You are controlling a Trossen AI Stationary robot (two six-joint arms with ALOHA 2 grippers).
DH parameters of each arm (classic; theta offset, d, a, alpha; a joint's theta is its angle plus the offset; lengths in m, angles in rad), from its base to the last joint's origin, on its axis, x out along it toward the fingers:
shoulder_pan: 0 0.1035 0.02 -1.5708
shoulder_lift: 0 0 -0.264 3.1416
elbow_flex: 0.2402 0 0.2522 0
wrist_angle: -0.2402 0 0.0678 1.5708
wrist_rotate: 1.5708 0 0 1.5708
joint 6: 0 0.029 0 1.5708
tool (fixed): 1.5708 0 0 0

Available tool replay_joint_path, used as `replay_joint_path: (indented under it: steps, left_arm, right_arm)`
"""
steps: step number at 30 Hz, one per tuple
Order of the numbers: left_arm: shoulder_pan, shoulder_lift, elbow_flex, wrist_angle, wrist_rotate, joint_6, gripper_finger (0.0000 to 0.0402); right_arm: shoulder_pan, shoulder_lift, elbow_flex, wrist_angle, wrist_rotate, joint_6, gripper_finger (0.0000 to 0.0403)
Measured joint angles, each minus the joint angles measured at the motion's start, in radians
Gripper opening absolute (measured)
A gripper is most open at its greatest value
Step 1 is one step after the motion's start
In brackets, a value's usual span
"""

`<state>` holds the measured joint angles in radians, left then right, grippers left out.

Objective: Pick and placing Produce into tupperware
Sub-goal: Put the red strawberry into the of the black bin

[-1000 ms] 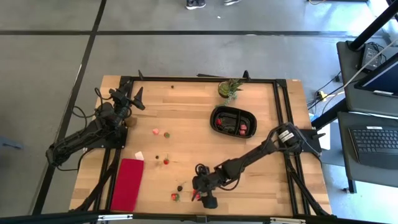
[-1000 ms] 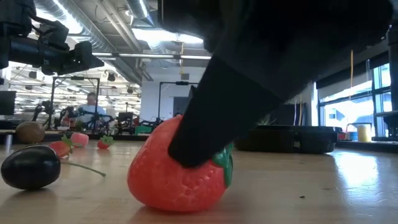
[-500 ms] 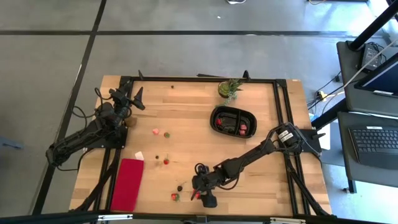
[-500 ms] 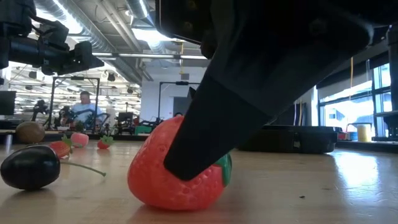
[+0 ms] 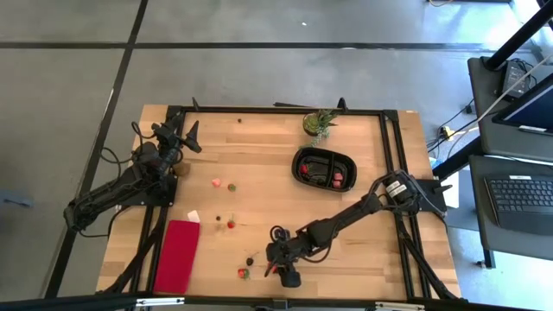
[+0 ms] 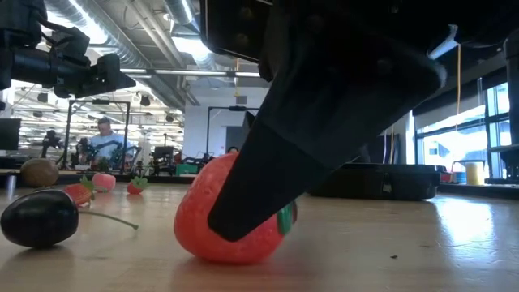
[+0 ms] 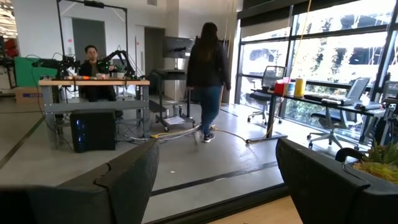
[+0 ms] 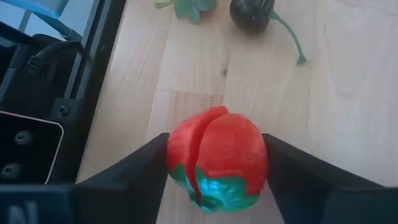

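Strawberry: glossy red, creased, green cap; clamped between right gripper fingers, table's 6 o'clock edge. Left gripper: jaws apart, 10 o'clock.

One tupperware, one red cloth, one potted plant, two arms.

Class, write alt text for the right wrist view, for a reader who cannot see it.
A red strawberry with a green top sits on the wooden table between the right gripper's two dark fingers, which touch its sides. Beyond it lies a dark berry with a thin green stem, and the table's black frame runs along one edge.
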<state>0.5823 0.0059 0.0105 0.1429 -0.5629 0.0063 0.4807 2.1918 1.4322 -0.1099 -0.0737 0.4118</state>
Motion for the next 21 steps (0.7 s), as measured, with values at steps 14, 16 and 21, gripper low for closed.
replay_joint_path:
  steps: [14,16,21]
  left_arm:
    - [0.0,0.0,0.0,0.0,0.0,0.0,0.0315]
    - [0.0,0.0,0.0,0.0,0.0,0.0,0.0315]
    - [0.0,0.0,0.0,0.0,0.0,-0.011,0.0315]
  right_arm:
    - [-0.037,-0.022,-0.002,-0.054,-0.105,-0.009,0.0196]
    - [-0.045,-0.046,-0.005,-0.101,-0.101,-0.005,0.0191]
    - [-0.062,-0.138,-0.003,-0.273,-0.015,-0.051,0.0194]
